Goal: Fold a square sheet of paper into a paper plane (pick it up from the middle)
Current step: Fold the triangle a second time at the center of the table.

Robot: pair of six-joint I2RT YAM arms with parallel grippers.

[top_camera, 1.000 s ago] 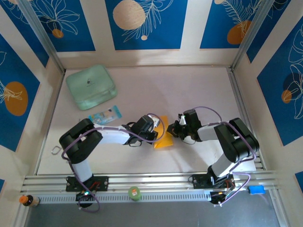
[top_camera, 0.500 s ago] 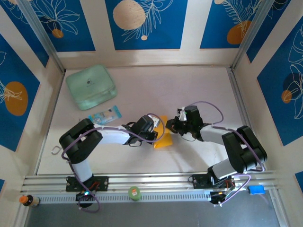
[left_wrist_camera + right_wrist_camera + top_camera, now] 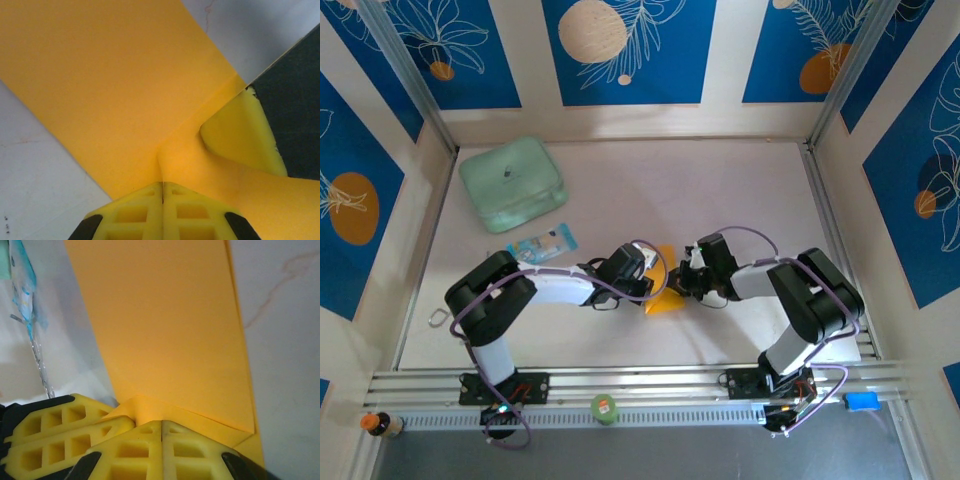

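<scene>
Orange-yellow paper (image 3: 663, 298) sits mid-table (image 3: 720, 190), toward the front, caught between your two grippers. Your left gripper (image 3: 650, 278) comes in from the left with jaws fully closed. In the left wrist view the gripper (image 3: 162, 186) meets on a raised crease of the paper (image 3: 110, 85), so it has the sheet pinched. Your right gripper (image 3: 682, 280) comes in from the right, also fully closed. In its wrist view the gripper (image 3: 161, 424) presses on the fold of the paper (image 3: 165, 325), with the left gripper (image 3: 107, 422) touching just beside it. The sheet is partly lifted at the pinch, and the rest lies flat on the table. The blue-and-white packet (image 3: 542, 243) lies to the left of the paper, apart from it. The green box (image 3: 512, 183) sits far back left.
</scene>
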